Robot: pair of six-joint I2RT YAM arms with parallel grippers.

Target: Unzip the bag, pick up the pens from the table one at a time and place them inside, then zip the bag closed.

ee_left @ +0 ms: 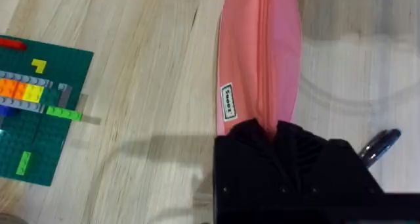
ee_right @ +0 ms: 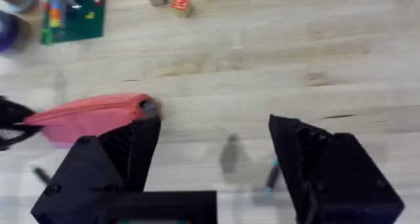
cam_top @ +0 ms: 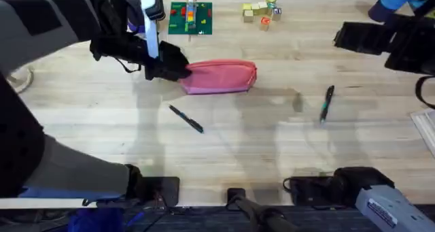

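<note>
From overhead, the left gripper [cam_top: 166,65] is sitting at the left end of the pink bag [cam_top: 221,77], which is lying lengthwise on the bench [cam_top: 272,143] toward the far middle; by my judgement it is pinning that end so the zipper can be pulled against it, as the unzipping step is just beginning. One pen [cam_top: 186,118] is lying just in front of the bag, and the other pen [cam_top: 327,103] is resting well apart to the right, both waiting on the bench. A green brick plate [cam_top: 191,18] and some small blocks [cam_top: 262,13] are sitting behind the bag, away from the work. The right gripper [cam_top: 353,36] is hanging at the far right, clear of everything. In the left wrist view, the left gripper [ee_left: 275,135] is pinching narrowly on the end of the bag [ee_left: 259,60] right where the zipper line [ee_left: 266,27] is running in, apparently closed on the fabric there, while a pen tip [ee_left: 379,145] is peeking beside it. In the right wrist view, the right gripper [ee_right: 213,142] is standing wide and holding nothing, with the bag [ee_right: 88,117] beyond one finger and a pen [ee_right: 270,179] lying blurred below, suggesting it is lining up to come in.
</note>
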